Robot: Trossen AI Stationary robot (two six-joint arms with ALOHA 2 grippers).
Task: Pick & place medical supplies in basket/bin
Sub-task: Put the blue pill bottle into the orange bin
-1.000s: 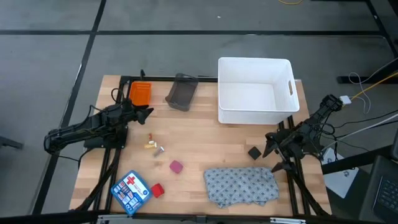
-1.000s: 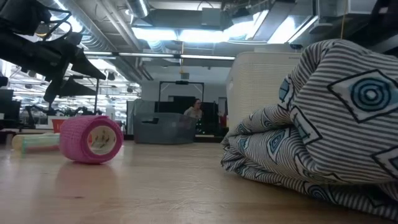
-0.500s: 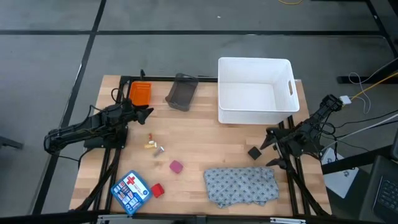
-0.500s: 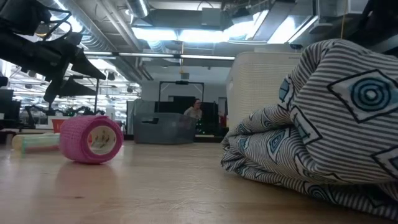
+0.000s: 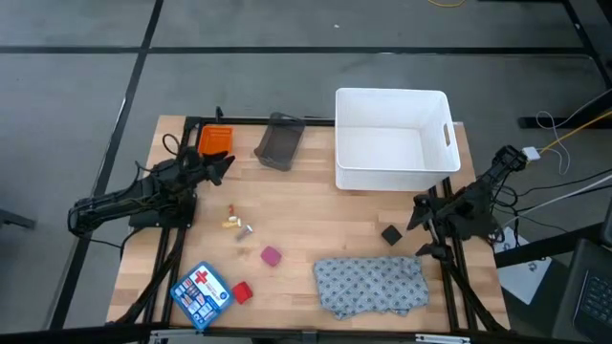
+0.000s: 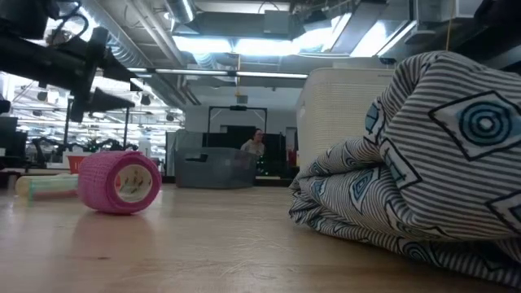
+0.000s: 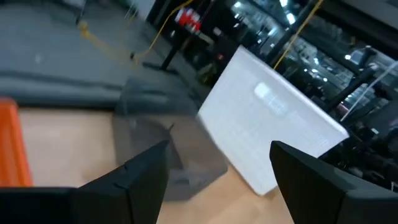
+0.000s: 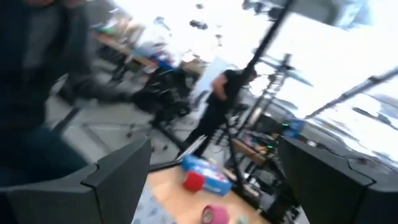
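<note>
On the wooden table lie three tiny vials (image 5: 237, 225), a pink roll (image 5: 272, 255) on its side, a red roll (image 5: 241, 291), a small black block (image 5: 390, 234) and a crumpled grey patterned cloth (image 5: 371, 285). The low view shows the pink roll (image 6: 120, 182) and the cloth (image 6: 423, 155) close up. My left gripper (image 5: 224, 164) hangs open above the table's far left, near an orange box. My right gripper (image 5: 421, 227) is open just right of the black block and touches nothing.
A white bin (image 5: 392, 139) stands at the far right of the table, with a grey bin (image 5: 279, 141) and an orange box (image 5: 215, 143) to its left. A blue first-aid kit (image 5: 201, 292) lies at the near left corner. A person stands in the room beyond (image 6: 254, 145).
My left gripper has risen a little and shifted toward the table's far edge. My right gripper has also risen a little and shifted slightly toward the far edge. Both stay open, and no object has moved.
</note>
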